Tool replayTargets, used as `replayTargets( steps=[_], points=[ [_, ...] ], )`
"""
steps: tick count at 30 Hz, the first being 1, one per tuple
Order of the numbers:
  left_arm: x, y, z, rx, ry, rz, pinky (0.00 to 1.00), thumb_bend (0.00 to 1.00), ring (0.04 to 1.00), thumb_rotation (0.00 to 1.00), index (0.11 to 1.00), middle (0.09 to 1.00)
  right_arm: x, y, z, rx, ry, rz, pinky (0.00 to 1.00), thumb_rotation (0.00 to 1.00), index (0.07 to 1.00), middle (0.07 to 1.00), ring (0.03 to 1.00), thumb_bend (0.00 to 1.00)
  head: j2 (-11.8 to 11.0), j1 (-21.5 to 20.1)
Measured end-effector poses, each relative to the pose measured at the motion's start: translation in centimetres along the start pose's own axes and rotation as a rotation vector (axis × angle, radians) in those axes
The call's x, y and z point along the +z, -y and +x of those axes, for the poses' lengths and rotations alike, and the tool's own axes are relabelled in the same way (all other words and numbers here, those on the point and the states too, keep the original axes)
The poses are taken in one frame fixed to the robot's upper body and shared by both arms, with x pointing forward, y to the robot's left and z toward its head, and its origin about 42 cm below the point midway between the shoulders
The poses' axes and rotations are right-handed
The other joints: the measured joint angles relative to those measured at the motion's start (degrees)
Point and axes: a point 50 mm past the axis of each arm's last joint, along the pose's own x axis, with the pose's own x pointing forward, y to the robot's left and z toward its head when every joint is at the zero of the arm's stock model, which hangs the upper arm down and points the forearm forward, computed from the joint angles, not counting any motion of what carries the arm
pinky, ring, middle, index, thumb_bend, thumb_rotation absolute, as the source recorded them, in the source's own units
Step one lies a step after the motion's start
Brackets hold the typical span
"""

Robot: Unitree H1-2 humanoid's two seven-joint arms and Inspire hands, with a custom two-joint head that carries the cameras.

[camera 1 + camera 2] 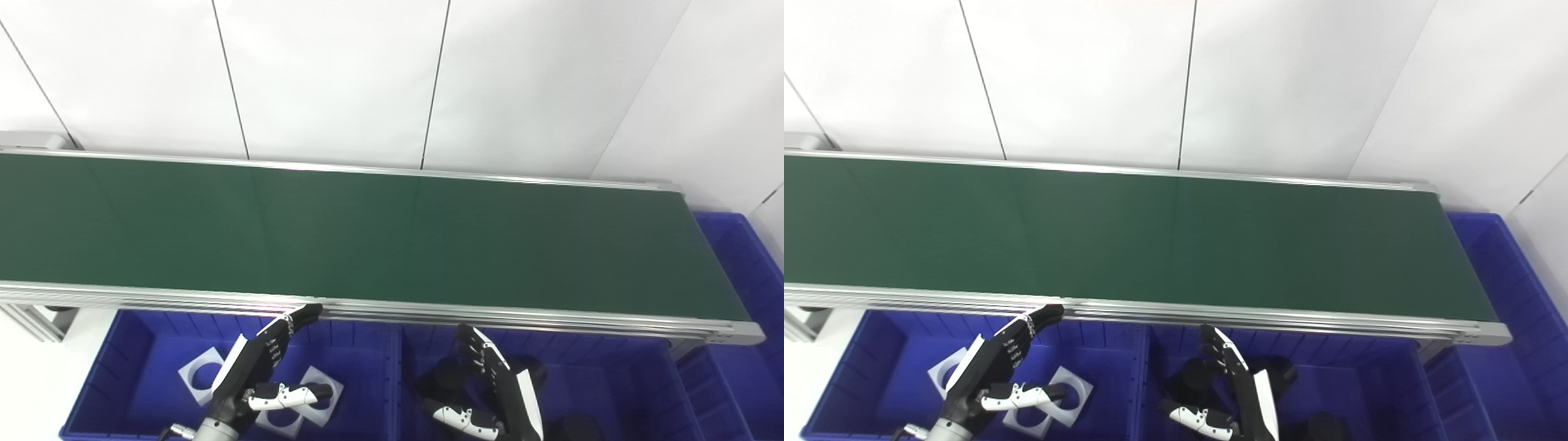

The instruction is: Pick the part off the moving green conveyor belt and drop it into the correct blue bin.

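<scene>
The green conveyor belt (367, 233) runs across the picture and carries no part. My left hand (260, 370) is open and empty, held over the left blue bin (116, 367), fingertips near the belt's front rail. That bin holds white square parts with round holes (202, 373). My right hand (490, 386) is open and empty over the middle blue bin (612, 380), which holds black parts (444, 376).
A third blue bin (747, 257) stands past the belt's right end. The belt's aluminium front rail (490, 315) overhangs the bins' far edges. A white panelled wall rises behind the belt.
</scene>
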Motion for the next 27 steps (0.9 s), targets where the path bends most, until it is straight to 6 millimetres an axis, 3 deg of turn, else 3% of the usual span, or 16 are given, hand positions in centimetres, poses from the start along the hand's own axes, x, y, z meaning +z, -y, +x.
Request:
replayTargets(
  steps=[10,16,22,27],
  points=[
    [0.0,0.3,-0.4,0.013,0.002,-0.028,0.92,0.69,0.855,0.01,0.816,0.849,0.9,0.2,-0.1,-0.024,0.031,0.008,0.70,0.08,0.845,0.824,0.776,0.67,1.1,1.8],
    [2.0,0.4,-0.7,0.030,0.065,-0.041,0.88,0.70,0.839,0.08,0.816,0.841,2.6,0.8,-0.8,-0.022,0.091,0.013,0.72,0.08,0.855,0.832,0.787,0.66,1.6,2.0],
    [3.8,0.2,-0.7,0.046,0.111,-0.073,0.89,0.70,0.837,0.06,0.812,0.831,4.0,1.1,-1.1,-0.023,0.137,0.033,0.72,0.07,0.852,0.829,0.790,0.67,2.0,2.1],
    [3.9,0.2,-0.8,0.049,0.112,-0.086,0.88,0.71,0.833,0.06,0.808,0.826,4.2,0.9,-1.0,-0.024,0.143,0.039,0.71,0.07,0.845,0.822,0.781,0.68,2.0,2.1]
  ],
)
